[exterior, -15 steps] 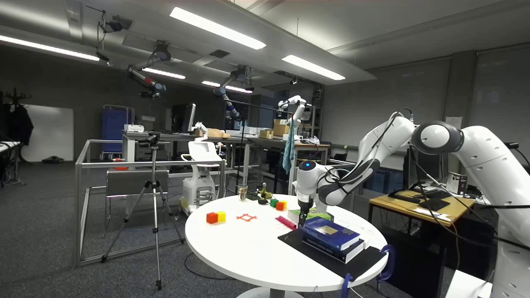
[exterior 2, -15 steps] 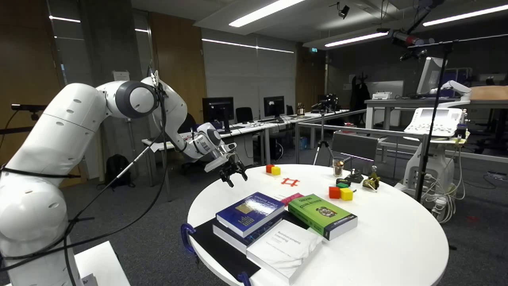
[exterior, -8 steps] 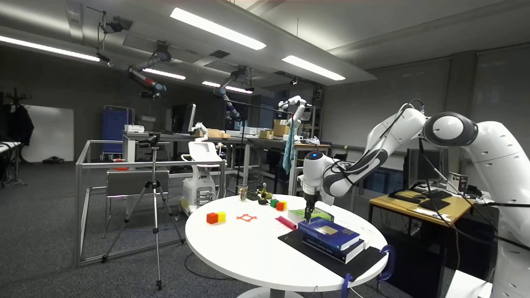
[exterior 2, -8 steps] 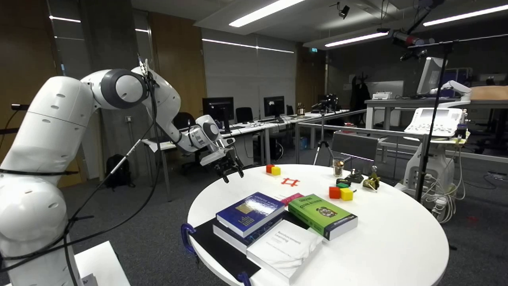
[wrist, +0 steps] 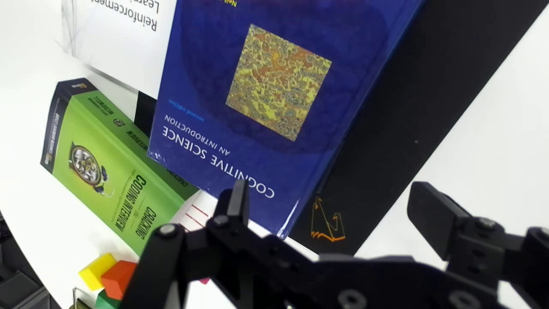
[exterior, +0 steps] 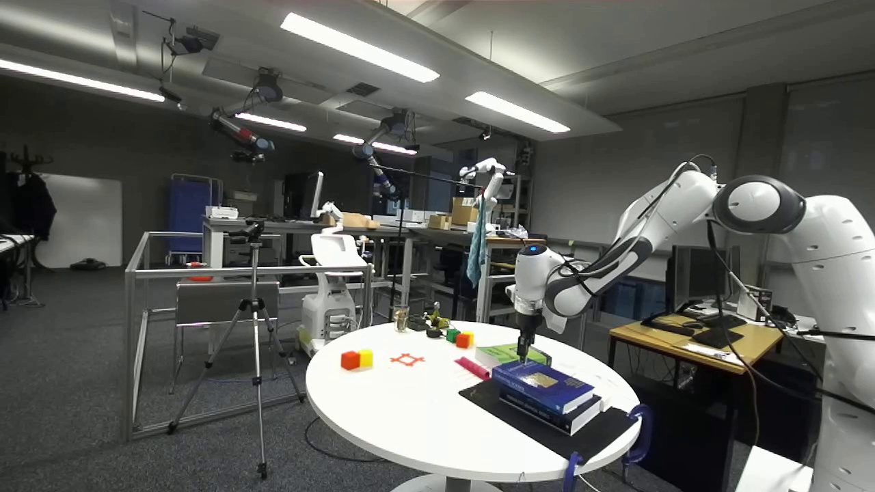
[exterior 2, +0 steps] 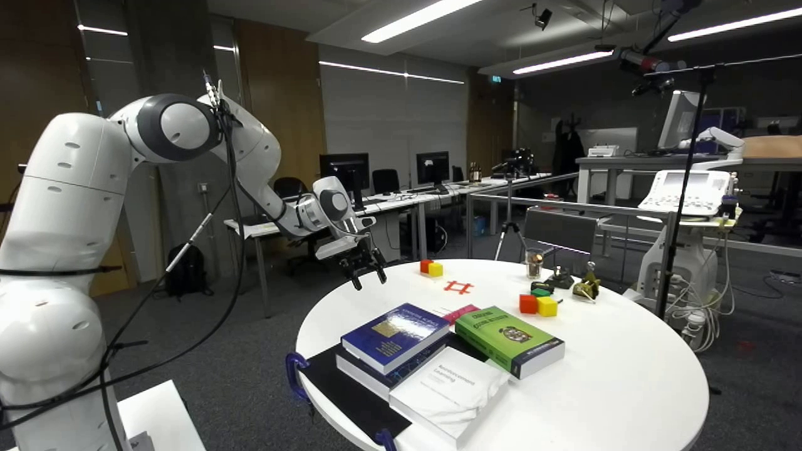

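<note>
Since a second ago, the arm [exterior 2: 255, 148] has drawn back and lifted slightly, while everything on the bench [exterior: 403, 410] lies as it did. Its fingers [wrist: 433, 223] stand wide apart, holding nothing, near the title end of the blue book [wrist: 270, 98], which lies atop a dark book [exterior: 534, 410] on the black mat [wrist: 386, 141]. One finger overlaps the cover's edge in the wrist view, so lowering here could jab it; a sideways knock might slide the seemingly loose, glossy book onto the white book [exterior 2: 448, 388].
</note>
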Tool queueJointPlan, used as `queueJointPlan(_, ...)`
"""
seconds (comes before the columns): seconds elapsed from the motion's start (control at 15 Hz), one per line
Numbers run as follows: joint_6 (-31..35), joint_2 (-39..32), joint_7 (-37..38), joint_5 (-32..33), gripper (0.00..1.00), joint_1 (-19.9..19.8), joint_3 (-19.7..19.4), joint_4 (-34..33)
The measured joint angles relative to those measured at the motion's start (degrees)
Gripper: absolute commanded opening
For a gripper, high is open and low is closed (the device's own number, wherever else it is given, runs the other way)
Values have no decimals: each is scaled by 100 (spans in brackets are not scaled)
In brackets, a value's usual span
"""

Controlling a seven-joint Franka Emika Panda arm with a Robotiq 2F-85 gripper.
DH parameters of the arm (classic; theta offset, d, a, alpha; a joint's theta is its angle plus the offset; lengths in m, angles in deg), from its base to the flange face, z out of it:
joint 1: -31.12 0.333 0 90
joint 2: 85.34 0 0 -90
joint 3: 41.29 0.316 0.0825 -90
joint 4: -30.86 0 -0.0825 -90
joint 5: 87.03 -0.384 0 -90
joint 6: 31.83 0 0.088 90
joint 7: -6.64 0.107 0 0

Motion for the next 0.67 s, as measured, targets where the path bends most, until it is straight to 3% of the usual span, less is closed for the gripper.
queueJointPlan(0.67, 204, 225, -437, -414, 100, -354, -237, 459)
